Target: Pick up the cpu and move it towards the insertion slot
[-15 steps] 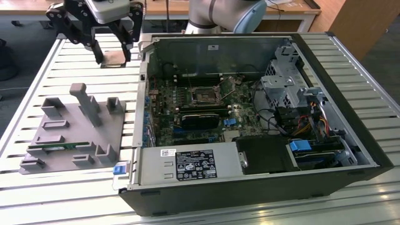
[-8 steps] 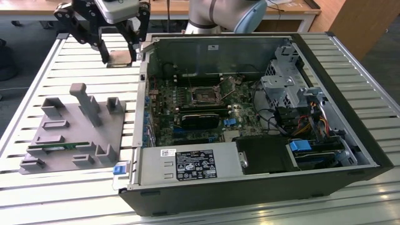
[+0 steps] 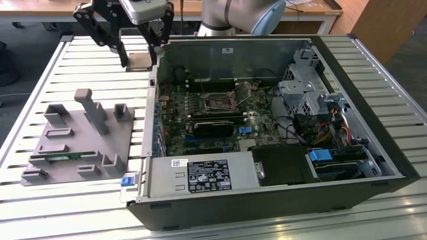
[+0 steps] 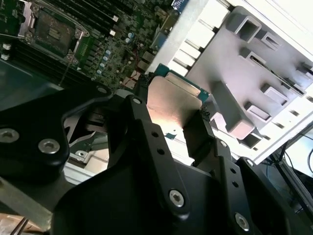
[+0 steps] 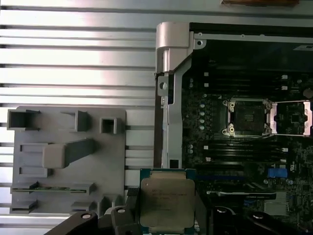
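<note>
Jaws closed on the cpu (image 3: 139, 61), gripper (image 3: 139, 62) raised above the slatted table (image 3: 60, 75), just outside the open computer case (image 3: 373, 115) wall. Slot (image 3: 219, 103) lies open on the motherboard (image 3: 200, 125), well apart. Grey fixture tray (image 3: 73, 145) holding a green memory stick (image 3: 63, 157) sits beside the case.

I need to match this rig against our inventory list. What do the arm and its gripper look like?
The gripper has matte black linkage fingers pierced with small holes and fastened by silver screws, hanging from a pale grey block. The arm behind it is a silver-grey tube with a light blue joint cap.
</note>
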`<state>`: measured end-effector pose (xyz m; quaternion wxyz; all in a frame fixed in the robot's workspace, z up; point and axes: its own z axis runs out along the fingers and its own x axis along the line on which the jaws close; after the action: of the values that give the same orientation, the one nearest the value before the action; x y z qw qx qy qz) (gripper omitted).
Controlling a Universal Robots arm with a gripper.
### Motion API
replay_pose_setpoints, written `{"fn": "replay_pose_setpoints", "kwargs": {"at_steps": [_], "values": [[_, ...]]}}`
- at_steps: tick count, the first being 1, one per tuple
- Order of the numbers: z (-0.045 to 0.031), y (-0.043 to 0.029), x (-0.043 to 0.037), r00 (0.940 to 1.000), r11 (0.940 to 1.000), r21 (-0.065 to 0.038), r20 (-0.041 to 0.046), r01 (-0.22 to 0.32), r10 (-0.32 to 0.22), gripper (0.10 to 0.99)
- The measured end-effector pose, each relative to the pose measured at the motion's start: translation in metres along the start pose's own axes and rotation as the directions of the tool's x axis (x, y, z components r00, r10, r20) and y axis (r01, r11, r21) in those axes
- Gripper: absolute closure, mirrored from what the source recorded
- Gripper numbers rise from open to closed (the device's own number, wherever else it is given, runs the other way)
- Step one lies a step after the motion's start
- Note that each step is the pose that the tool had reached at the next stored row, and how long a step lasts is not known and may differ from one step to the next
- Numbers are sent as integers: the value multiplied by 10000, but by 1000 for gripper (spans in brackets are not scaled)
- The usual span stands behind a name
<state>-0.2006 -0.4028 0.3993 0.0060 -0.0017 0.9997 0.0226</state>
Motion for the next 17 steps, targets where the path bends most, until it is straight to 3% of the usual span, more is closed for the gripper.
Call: {"fn": "replay_pose_setpoints", "kwargs": {"at_steps": [17], "values": [[5, 14, -385, 10000, 10000, -11, 0, 0, 0, 549]]}}
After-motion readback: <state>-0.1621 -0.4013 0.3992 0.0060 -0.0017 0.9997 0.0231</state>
